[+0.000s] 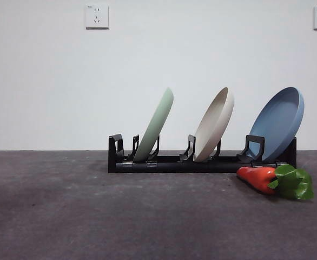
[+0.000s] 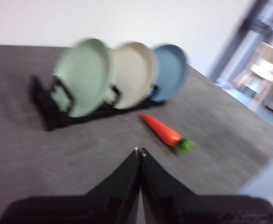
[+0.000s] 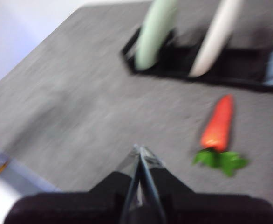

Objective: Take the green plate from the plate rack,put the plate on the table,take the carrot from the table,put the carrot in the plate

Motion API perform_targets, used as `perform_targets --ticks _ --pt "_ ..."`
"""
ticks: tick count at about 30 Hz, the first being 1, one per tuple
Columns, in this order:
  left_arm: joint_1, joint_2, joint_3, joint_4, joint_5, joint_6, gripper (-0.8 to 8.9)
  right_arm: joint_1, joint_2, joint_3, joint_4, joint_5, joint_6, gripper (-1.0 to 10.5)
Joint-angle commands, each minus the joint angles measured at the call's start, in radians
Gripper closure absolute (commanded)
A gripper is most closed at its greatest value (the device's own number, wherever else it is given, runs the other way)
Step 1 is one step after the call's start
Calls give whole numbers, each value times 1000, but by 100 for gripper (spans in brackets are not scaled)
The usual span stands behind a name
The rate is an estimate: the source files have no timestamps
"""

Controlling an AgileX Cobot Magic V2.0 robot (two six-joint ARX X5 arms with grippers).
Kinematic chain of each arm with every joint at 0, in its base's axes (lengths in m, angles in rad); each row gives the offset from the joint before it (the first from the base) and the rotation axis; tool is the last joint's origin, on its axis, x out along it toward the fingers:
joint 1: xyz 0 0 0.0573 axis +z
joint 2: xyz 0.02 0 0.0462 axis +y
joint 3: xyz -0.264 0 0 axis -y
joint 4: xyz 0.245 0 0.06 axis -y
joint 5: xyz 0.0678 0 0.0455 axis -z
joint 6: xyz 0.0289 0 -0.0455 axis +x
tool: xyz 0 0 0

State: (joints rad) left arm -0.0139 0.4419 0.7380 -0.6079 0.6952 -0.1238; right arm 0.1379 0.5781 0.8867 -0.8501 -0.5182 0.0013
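Note:
The green plate (image 1: pixel 155 125) stands tilted in the left slot of the black plate rack (image 1: pixel 202 161) on the dark grey table (image 1: pixel 93 216). The carrot (image 1: pixel 261 177) lies on the table in front of the rack's right end, leaves to the right. In the left wrist view, my left gripper (image 2: pixel 139 151) is shut and empty, above the table short of the green plate (image 2: pixel 83 77), rack (image 2: pixel 48 105) and carrot (image 2: pixel 163 131). In the right wrist view, my right gripper (image 3: pixel 139 149) is shut and empty, short of the carrot (image 3: pixel 217 123) and green plate (image 3: pixel 155 32). Neither gripper shows in the front view.
A cream-beige plate (image 1: pixel 215 124) stands in the rack's middle slot and a blue plate (image 1: pixel 277 123) in its right slot. A white wall with two sockets rises behind the table. The table's edge shows in both wrist views.

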Motion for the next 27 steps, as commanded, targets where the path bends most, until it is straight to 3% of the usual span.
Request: perform_targets --ticks 1,4,10,12,14,16,17,18,27 --pt "2 27 51 -60 70 90 821 3 39 53 -69 -90 -100 957" --pt "2 43 96 -123 76 130 821 3 64 78 -103 -146 -119 957" --pt "3 44 117 -142 69 136 812 3 68 79 -103 -134 -122 940" --pt "3 44 117 -145 66 134 769 2 68 79 -103 -129 -122 910" --pt "2 44 117 -148 66 123 580 2 68 79 -103 -129 -122 744" --pt "3 44 117 -149 66 123 322 2 68 79 -103 -126 -115 480" --pt "3 44 117 -149 66 123 265 2 68 79 -103 -126 -110 380" --pt "3 44 117 -149 66 123 256 2 68 79 -103 -126 -101 317" --pt "1 86 123 -97 67 116 256 2 70 79 -103 -126 -97 317"
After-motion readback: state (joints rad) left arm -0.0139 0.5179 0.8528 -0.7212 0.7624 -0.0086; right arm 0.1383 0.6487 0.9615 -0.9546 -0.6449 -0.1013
